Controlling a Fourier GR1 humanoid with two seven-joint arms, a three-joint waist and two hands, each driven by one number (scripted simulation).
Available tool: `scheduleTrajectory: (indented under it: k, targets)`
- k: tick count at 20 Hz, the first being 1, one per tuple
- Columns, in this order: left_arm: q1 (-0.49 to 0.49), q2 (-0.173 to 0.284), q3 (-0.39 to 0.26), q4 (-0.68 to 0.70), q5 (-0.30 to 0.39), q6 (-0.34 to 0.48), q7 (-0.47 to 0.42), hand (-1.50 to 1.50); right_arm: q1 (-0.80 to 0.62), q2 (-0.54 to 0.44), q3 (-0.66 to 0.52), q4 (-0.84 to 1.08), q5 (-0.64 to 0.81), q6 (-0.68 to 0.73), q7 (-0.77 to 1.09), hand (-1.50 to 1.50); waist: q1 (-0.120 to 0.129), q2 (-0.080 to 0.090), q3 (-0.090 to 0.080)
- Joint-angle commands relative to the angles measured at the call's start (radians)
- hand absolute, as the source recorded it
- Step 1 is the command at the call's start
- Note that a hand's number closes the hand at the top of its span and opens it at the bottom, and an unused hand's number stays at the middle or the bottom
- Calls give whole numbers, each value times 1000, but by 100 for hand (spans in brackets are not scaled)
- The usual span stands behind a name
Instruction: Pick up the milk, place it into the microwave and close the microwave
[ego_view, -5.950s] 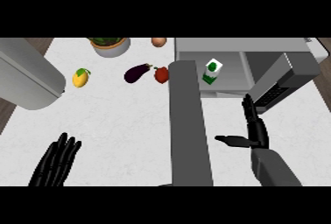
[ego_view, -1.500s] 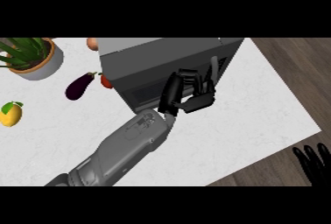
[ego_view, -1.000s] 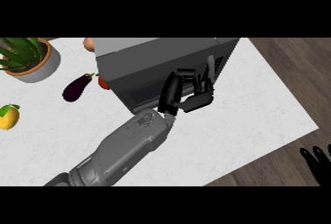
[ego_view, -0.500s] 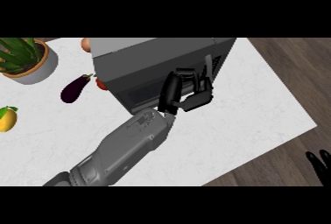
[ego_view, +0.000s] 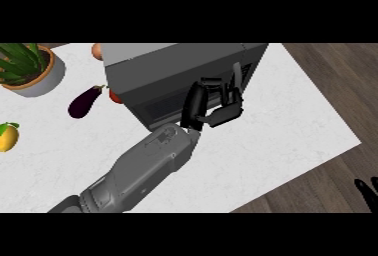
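Observation:
The grey microwave stands at the back of the white counter. Its dark door lies flat against the front. No milk shows in the view; the closed door hides the inside. My left hand reaches in from the lower left on its grey forearm. It rests against the door's right part, fingers curled over to the right and back toward the thumb. Only the fingertips of my right hand show, at the lower right edge, off the counter.
A potted plant stands at the far left. A purple eggplant, a red item and a yellow fruit lie left of the microwave. The counter's right edge drops to wooden floor.
Six seconds ago the door stood open with the milk carton inside; now it is against the front. Over the last second my left hand stays on the door and my right hand slips toward the corner.

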Motion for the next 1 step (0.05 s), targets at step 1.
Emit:
scheduleTrajectory:
  k: [1]
  targets:
    - [-68, 0, 20, 78, 19, -31, 13, 150, 10, -20, -8, -15, -13, 31, -4, -150, -16, 17, -1]
